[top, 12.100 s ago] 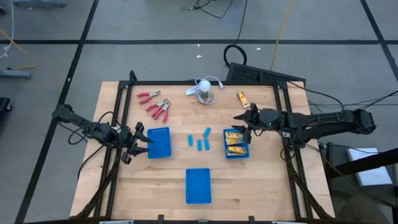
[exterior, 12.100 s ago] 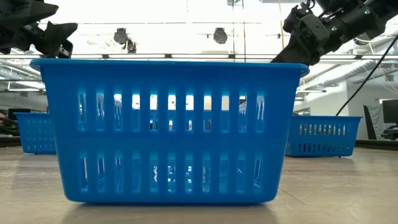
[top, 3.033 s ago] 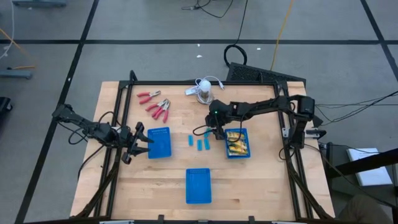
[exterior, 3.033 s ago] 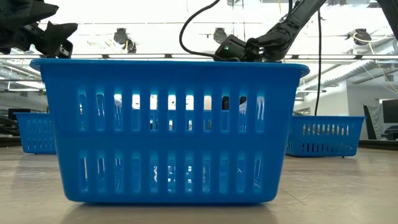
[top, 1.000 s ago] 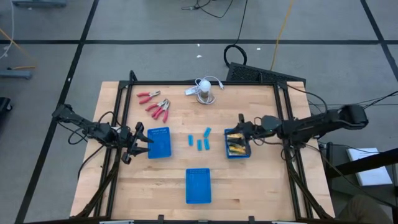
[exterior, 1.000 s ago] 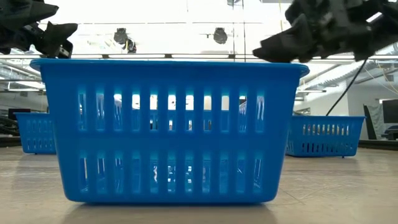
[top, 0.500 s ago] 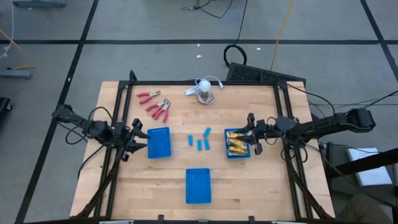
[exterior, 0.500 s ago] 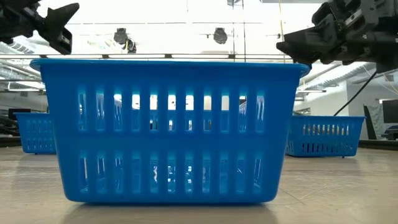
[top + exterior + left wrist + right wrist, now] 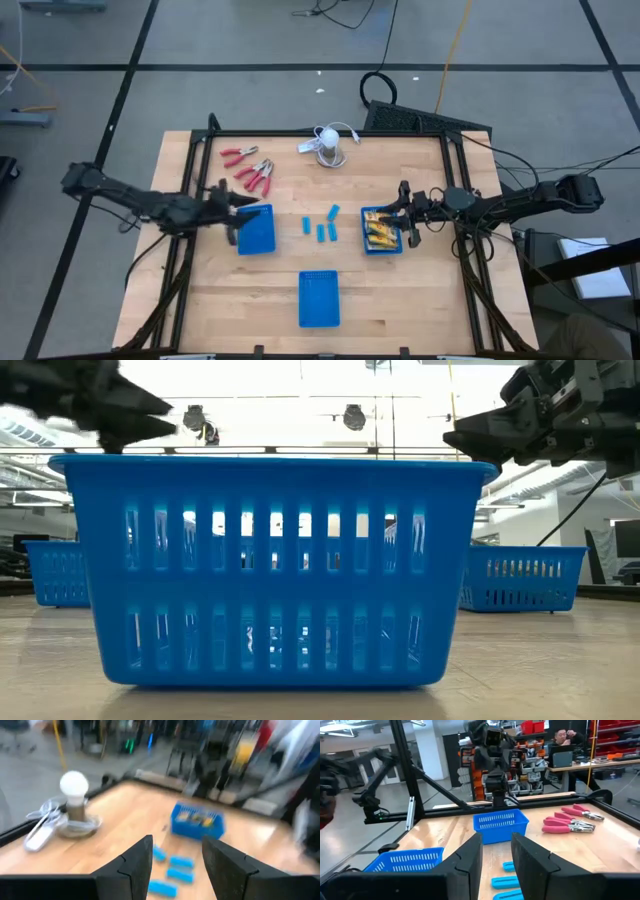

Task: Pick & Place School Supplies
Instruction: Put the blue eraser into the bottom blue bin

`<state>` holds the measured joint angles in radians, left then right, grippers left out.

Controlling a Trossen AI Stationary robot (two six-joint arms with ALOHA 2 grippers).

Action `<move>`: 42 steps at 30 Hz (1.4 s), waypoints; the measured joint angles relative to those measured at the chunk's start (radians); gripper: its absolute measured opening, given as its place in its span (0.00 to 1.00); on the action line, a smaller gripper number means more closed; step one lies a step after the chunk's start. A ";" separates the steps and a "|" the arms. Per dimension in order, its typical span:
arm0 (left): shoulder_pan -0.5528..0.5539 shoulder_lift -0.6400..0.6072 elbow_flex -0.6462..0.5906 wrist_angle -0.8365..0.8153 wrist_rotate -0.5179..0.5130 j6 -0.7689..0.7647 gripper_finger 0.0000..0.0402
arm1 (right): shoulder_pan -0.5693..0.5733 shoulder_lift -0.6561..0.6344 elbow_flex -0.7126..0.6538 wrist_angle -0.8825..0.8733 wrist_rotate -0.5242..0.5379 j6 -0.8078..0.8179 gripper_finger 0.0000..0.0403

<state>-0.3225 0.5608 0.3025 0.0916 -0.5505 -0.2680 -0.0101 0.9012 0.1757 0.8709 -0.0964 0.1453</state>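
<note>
Since half a second ago the left gripper (image 9: 232, 208) has swung in from the table's left edge and now sits over the far left corner of the left blue basket (image 9: 256, 229), just near the red-handled pliers (image 9: 254, 176). Its fingers (image 9: 134, 865) stand spread with a clear gap between them and hold nothing; past them the left wrist view shows the white bulb-like object with a cable (image 9: 74, 805), four light-blue blocks (image 9: 173, 867) and the basket of boxes (image 9: 197, 821) beyond.

Across the table the right gripper (image 9: 408, 219) has kept its place at the right rim of the right blue basket (image 9: 381, 243), which holds the yellow-orange boxes (image 9: 377, 229). Its fingers (image 9: 465, 862) look a little apart in its wrist view, with nothing between them.

On the wooden table (image 9: 300, 255) the light-blue blocks (image 9: 322, 226) lie in the middle, between the left and right baskets and apart from both. A second pair of pliers (image 9: 238, 154) lies farther back, and a third blue basket (image 9: 319, 298) stands empty-looking toward the near edge; in the low view it fills the picture (image 9: 270, 570). A person (image 9: 562, 742) sits at a desk in the room behind.
</note>
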 joint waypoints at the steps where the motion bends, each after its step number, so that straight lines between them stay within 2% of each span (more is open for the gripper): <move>1: 0.022 0.074 0.056 -0.038 0.017 0.000 0.43 | 0.000 0.000 0.000 0.000 0.003 -0.003 0.23; 5: 0.115 0.355 0.282 -0.219 0.141 -0.056 0.46 | 0.001 0.000 0.000 0.000 0.022 -0.007 0.23; 9: 0.198 0.636 0.469 -0.378 0.270 -0.120 0.57 | 0.001 0.000 0.000 -0.007 0.022 -0.001 0.23; 13: 0.247 0.864 0.642 -0.499 0.401 -0.140 0.66 | 0.001 0.001 0.000 -0.008 0.022 0.000 0.23; 20: 0.300 1.164 0.900 -0.677 0.411 -0.259 0.71 | 0.001 0.001 0.000 -0.009 0.022 0.007 0.23; 25: 0.323 1.293 0.999 -0.806 0.398 -0.382 0.68 | 0.001 0.001 0.000 -0.009 0.022 0.008 0.23; 30: 0.346 1.361 1.001 -0.821 0.415 -0.546 0.63 | 0.001 0.001 0.000 -0.009 0.022 0.008 0.23; 37: 0.351 1.427 1.004 -0.800 0.521 -0.615 0.60 | 0.001 0.001 0.000 -0.015 0.022 0.008 0.23; 42: 0.346 1.440 1.006 -0.800 0.521 -0.616 0.59 | 0.001 0.001 0.000 -0.017 0.022 0.008 0.23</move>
<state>0.0238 2.0006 1.3083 -0.7081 -0.0298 -0.8845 -0.0093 0.9020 0.1757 0.8543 -0.0746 0.1532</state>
